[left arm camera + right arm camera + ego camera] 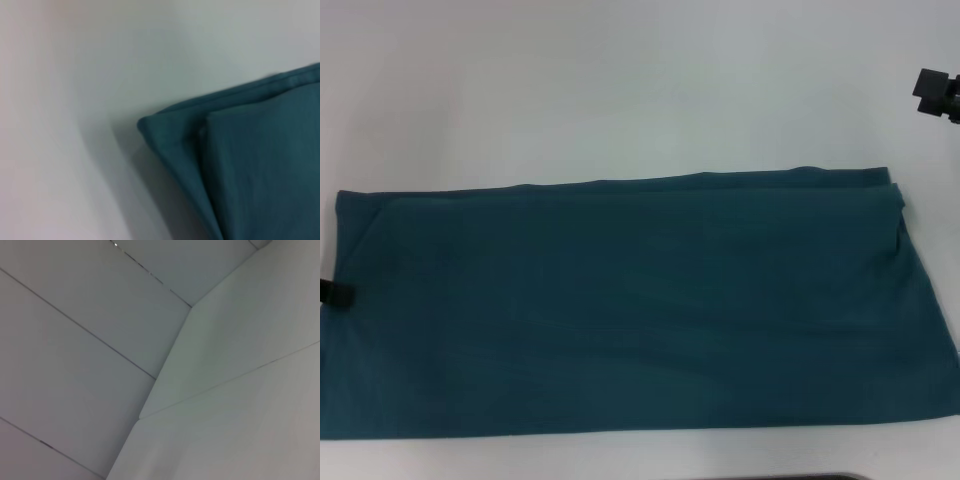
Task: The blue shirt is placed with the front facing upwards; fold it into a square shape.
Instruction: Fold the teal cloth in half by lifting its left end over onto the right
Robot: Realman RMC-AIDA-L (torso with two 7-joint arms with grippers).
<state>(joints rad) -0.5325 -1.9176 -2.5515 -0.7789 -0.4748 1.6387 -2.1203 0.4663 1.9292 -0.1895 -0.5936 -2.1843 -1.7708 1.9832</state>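
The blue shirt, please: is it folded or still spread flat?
Folded: the blue shirt is a long plain band, with stacked layers at its corner.

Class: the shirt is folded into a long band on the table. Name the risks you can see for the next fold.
1. The blue shirt runs past the head view's right edge, so that end's lower corner is unseen.
2. Stacked layers at its corner could slip apart when lifted.
3. The left gripper sits at the shirt's left edge and the right gripper is far off it, risking an uneven pull.
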